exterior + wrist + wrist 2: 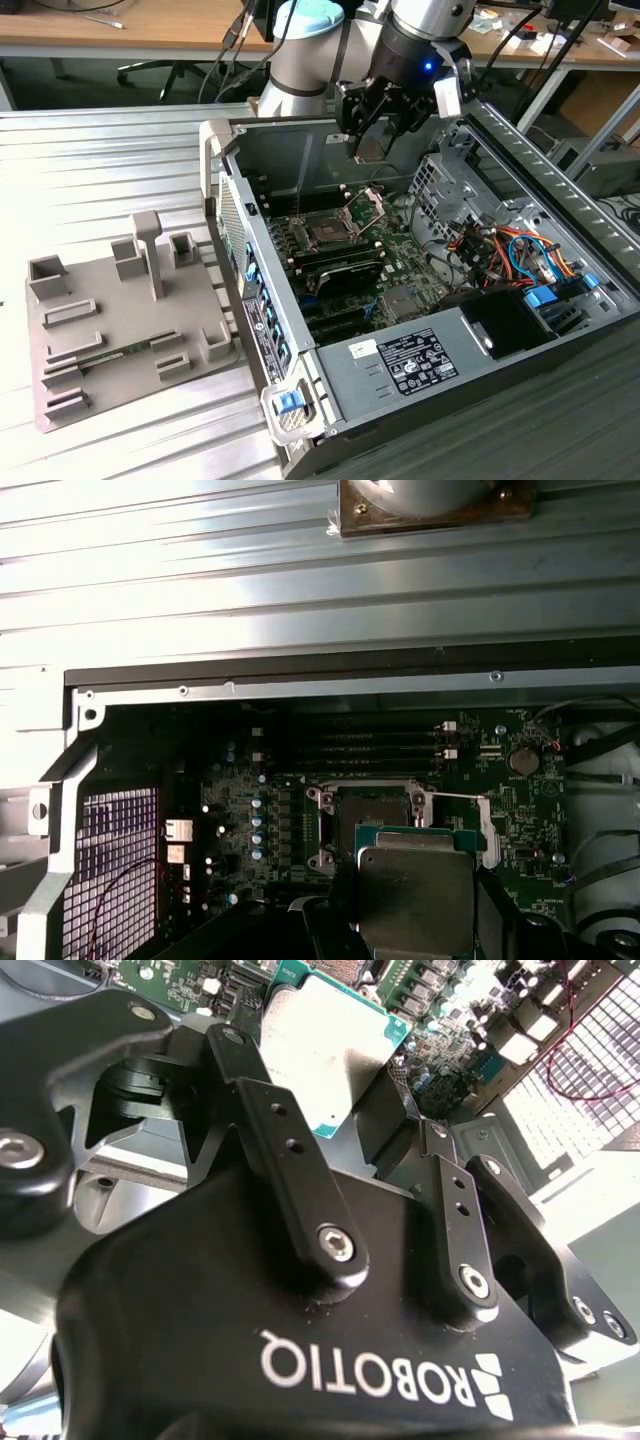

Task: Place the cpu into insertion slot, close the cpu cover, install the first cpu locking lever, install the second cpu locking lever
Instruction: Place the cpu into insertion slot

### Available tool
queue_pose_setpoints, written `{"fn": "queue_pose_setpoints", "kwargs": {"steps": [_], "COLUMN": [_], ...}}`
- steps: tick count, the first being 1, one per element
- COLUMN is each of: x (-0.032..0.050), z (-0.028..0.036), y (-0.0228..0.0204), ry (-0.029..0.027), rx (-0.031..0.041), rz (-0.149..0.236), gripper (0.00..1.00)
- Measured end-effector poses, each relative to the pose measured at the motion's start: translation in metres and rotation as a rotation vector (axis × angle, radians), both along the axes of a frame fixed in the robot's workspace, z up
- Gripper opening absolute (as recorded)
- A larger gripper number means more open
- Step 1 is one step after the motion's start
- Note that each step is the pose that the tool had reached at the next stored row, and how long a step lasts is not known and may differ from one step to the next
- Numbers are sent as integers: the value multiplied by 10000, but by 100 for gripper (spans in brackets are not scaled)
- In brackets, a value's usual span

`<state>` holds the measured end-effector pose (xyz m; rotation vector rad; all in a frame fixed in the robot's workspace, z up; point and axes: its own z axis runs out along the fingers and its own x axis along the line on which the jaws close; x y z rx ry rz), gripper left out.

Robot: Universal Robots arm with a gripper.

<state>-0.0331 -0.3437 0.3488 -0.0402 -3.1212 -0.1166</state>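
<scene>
My gripper (372,135) hangs above the open computer case (262,330), shut on the cpu (370,149), a flat square chip with a silvery top. Both wrist views show the cpu (322,1040) (415,888) clamped between the black fingers (262,1110) (492,912). The insertion slot (326,232) (373,812) is a dark square socket on the green board, lying bare below the chip and a little to its side. The cpu cover (368,205) (488,832) stands swung up at the socket's edge.
A grey 3D-printed fixture plate (120,320) lies on the ribbed table at the exterior view's left. Inside the case are long black memory slots (380,745), a metal drive cage (440,190), coloured cables (510,250) and a grey power supply (420,360).
</scene>
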Motion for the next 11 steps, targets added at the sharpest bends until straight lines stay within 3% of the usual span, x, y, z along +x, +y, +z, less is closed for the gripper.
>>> {"fn": "queue_pose_setpoints", "kwargs": {"steps": [11], "x": [0], "z": [-20], "y": [0], "ry": [0], "rx": [-16], "rz": [1], "gripper": [55]}}
